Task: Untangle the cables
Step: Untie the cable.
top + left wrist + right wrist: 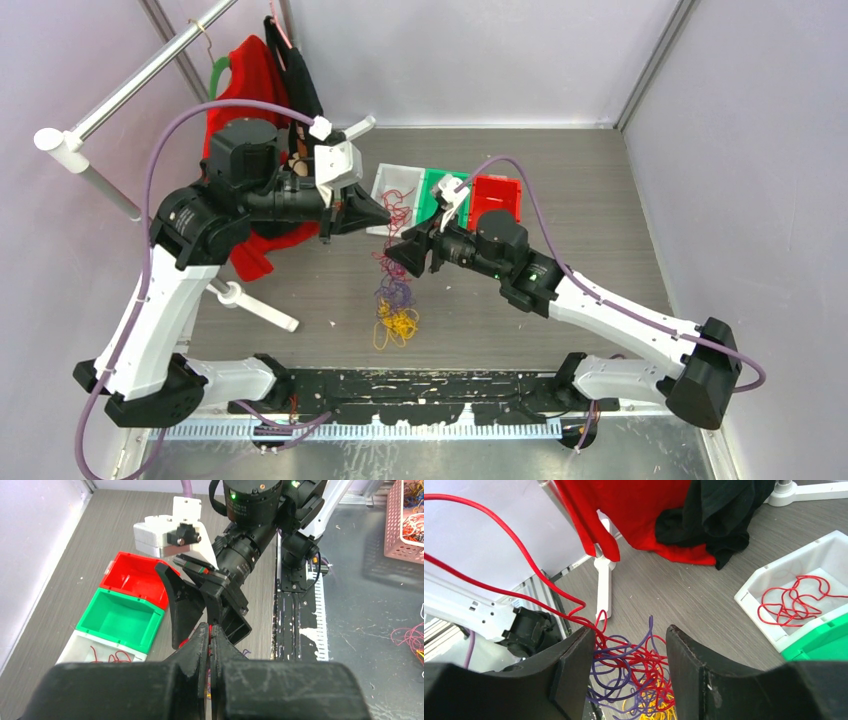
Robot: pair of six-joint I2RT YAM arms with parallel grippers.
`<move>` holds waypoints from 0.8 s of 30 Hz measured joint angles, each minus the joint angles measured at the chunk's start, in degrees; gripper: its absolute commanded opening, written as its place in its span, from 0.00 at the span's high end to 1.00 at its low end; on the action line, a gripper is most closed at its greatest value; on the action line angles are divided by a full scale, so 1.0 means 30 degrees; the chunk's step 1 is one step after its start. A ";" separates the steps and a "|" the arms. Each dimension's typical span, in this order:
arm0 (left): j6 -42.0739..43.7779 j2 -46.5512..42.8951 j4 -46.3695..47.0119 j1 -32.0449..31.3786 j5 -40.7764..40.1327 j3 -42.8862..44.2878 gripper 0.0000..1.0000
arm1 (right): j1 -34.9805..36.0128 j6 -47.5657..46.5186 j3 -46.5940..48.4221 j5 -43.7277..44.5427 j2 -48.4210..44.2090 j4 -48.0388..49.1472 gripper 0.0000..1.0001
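Step in hand, as we judge it: pull one red cable [526, 560] free of the tangle. The left gripper [210, 636] has its jaws pressed together, apparently pinching that strand, which runs taut up and away from the tangle. The right gripper [629, 630] has its jaws spread wide and holds nothing. It is level with the cables [634, 680], a hanging tangle of red, purple and yellow loops, which shows between its two fingers. To do it well, we'd close the right jaws on the purple-yellow clump only and pin it low. Then lift the left slowly so the red slips out instead of dragging the lot. A fast pull could cinch the knots. Another red one lies in the white bin [759, 577], apart from the tangle.
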 measured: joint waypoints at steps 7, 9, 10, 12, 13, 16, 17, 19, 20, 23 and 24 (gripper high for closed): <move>-0.0386 0.0204 -0.0029 0.0000 0.0153 0.0685 1.00 | 0.0627 -0.0882 0.0284 0.1756 0.0291 -0.0007 0.43; -0.0568 0.0277 -0.0022 0.0000 0.0277 0.0896 1.00 | 0.0831 -0.1209 0.0342 0.2251 0.0328 -0.0044 0.43; -0.0663 0.0328 -0.0015 0.0000 0.0379 0.1005 1.00 | 0.0947 -0.1377 0.0437 0.2543 0.0386 -0.0087 0.42; -0.0933 0.0379 -0.0015 -0.0007 0.0532 0.1144 1.00 | 0.1275 -0.1770 0.0605 0.3147 0.0539 -0.0066 0.39; -0.1064 0.0437 -0.0015 -0.0007 0.0634 0.1246 1.00 | 0.1603 -0.2106 0.0750 0.3548 0.0685 -0.0029 0.39; -0.1355 0.0678 0.0015 -0.0007 0.0831 0.1530 1.00 | 0.2295 -0.2608 0.1013 0.4138 0.1049 0.0182 0.40; -0.1457 0.0772 0.0029 -0.0007 0.0867 0.1676 1.00 | 0.2484 -0.2732 0.1151 0.4284 0.1253 0.0262 0.40; -0.1552 0.1100 0.0022 0.0000 0.0984 0.2149 1.00 | 0.2725 -0.2827 0.1231 0.4488 0.1617 0.0525 0.41; -0.1574 0.1290 0.0022 -0.0007 0.1027 0.2426 1.00 | 0.2805 -0.2834 0.1231 0.4590 0.1778 0.0627 0.41; -0.1639 0.1938 0.0051 -0.0007 0.1166 0.3410 1.00 | 0.2820 -0.2820 0.0976 0.4983 0.2200 0.1195 0.41; -0.1647 0.2091 0.0058 0.0000 0.1166 0.3679 1.00 | 0.2820 -0.2812 0.0721 0.5144 0.2273 0.1421 0.42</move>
